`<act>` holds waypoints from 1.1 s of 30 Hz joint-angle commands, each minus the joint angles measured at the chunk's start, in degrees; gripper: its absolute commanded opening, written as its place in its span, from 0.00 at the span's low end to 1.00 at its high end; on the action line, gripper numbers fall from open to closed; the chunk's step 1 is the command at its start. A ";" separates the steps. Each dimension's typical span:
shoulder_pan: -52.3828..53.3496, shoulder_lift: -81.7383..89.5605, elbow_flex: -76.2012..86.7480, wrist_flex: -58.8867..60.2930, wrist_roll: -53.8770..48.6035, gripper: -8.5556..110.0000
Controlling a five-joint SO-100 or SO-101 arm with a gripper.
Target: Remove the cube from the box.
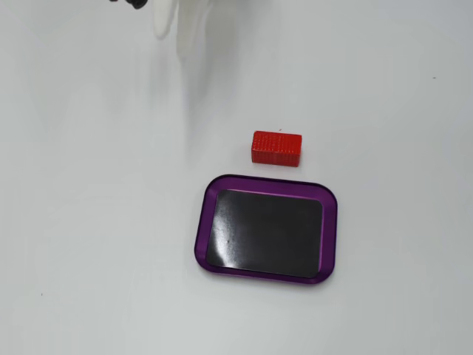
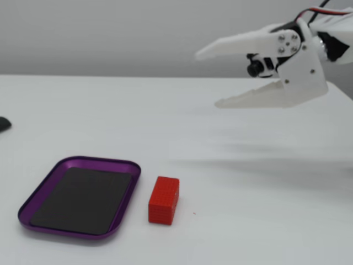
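The small red cube (image 1: 276, 148) lies on the white table just outside the box, beside its rim; it also shows in the other fixed view (image 2: 164, 200) to the right of the box. The box (image 1: 211, 194) is a shallow purple-rimmed tray with a black bottom, and it is empty; it shows in the other fixed view too (image 2: 83, 162). My white gripper (image 2: 207, 77) is open and empty, raised well above the table and far from the cube. In a fixed view only its blurred fingertips (image 1: 171, 26) show at the top edge.
A small dark object (image 2: 3, 123) sits at the left edge of the table. The white table (image 1: 89, 222) surrounds the box and cube.
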 commanded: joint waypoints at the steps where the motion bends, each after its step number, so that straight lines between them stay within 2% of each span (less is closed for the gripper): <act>1: -0.09 1.67 2.02 -0.35 2.20 0.25; 6: 0.00 1.93 3.08 -0.44 8.00 0.23; 10: 0.00 1.93 4.92 -0.44 9.23 0.07; 11: 0.00 1.93 5.10 -0.44 9.23 0.06; 16: 0.09 1.85 5.19 -0.44 8.53 0.11; 33: 0.09 1.93 5.19 -0.44 8.53 0.10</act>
